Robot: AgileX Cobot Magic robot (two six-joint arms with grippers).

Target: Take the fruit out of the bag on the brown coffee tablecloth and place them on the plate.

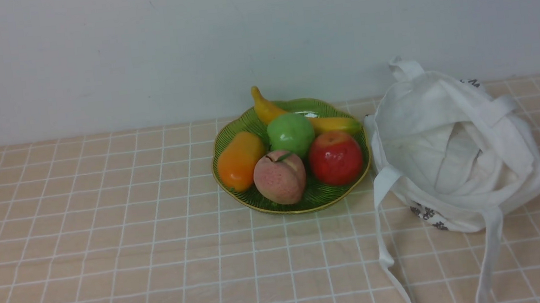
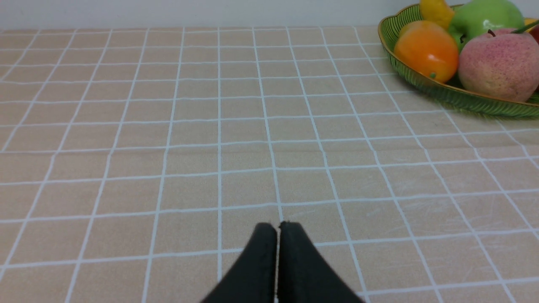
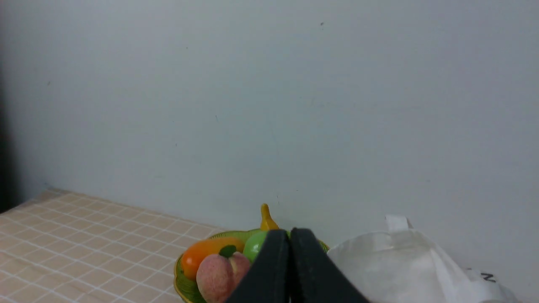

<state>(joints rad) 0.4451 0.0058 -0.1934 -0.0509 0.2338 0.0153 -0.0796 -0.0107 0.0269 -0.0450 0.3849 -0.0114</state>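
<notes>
The pale pink peach lies at the front of the green glass plate, also visible as the peach and the peach in the wrist views. The white cloth bag slumps to the plate's right on the checked tablecloth, its mouth open and its straps trailing forward. Neither arm appears in the front view. My left gripper is shut and empty, low over bare cloth well away from the plate. My right gripper is shut and empty, raised, facing the plate and the bag.
On the plate with the peach lie a glossy red apple, a green apple, an orange mango-like fruit and a yellow banana. A pale wall rises right behind the table.
</notes>
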